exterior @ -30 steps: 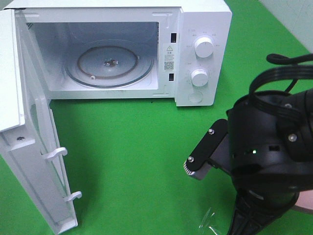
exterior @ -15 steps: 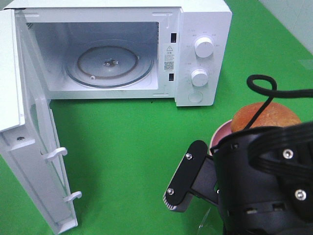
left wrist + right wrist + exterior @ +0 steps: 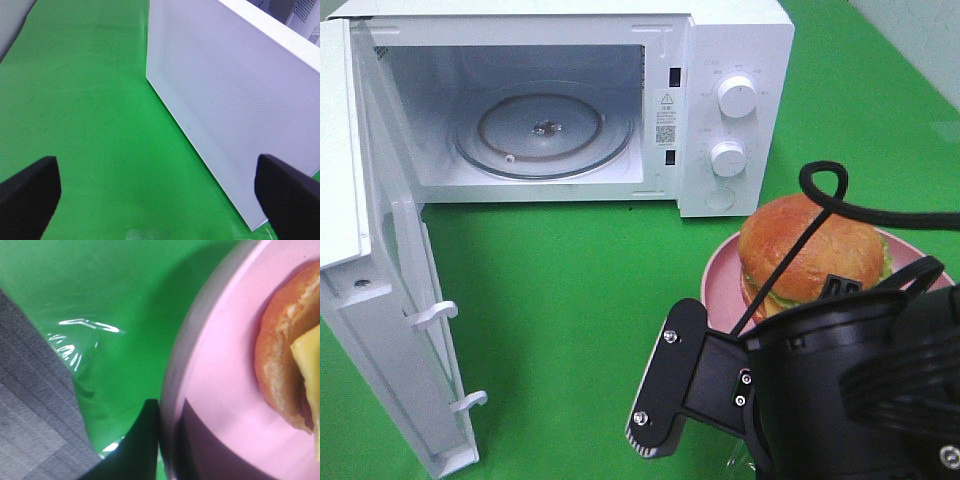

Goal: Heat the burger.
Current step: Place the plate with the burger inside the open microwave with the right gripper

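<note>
While the right gripper [image 3: 167,447] is pinching the rim of the pink plate [image 3: 720,275], with one finger above and one beneath, the burger [image 3: 812,255] is sitting on that plate at the near right of the scene, in front of the microwave [image 3: 735,60] control panel. The plate is not resting on the green cloth [image 3: 570,300] but is hanging clear of it. The empty turntable [image 3: 545,135] is lying far and to the left of the burger, so the load is probably needing a leftward, outward carry through the open cavity. The burger is round and is presenting no long axis. The right arm is the nearer one. The left gripper [image 3: 159,197] is standing spread wide and holding nothing, beside the outer face of the door [image 3: 235,100].
</note>
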`<state>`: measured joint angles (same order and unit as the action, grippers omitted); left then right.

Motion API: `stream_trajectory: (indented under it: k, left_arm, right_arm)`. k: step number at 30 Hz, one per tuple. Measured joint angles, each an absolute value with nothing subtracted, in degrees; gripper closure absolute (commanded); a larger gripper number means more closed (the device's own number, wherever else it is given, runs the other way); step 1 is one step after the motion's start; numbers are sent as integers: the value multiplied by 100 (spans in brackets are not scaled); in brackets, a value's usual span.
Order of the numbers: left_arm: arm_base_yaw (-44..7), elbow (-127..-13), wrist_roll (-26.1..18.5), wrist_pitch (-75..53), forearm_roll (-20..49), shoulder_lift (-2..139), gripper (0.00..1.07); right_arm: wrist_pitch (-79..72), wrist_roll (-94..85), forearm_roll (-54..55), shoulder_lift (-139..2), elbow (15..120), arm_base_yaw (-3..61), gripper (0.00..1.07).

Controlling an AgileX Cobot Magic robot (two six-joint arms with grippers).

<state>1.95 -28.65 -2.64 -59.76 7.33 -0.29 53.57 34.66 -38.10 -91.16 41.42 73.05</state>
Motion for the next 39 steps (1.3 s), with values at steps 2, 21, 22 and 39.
stream_trajectory:
  k: [2,21,22,39]
  left_arm:
    - [195,-2865,-264,-5976,733,-29,9]
    - [195,-2865,-264,-5976,733,-29,9]
    - [195,-2865,-264,-5976,733,-29,9]
    - [195,-2865,-264,-5976,733,-29,9]
  right_arm:
    - [5357,3380,-3959,-9116,4142,7305,107]
    - [4303,1478,-4618,-9116,4142,7294,107]
    - [4148,1278,-4618,-9116,4137,7208,107]
    - [3111,-149,-4629,-9116,4137,6096,107]
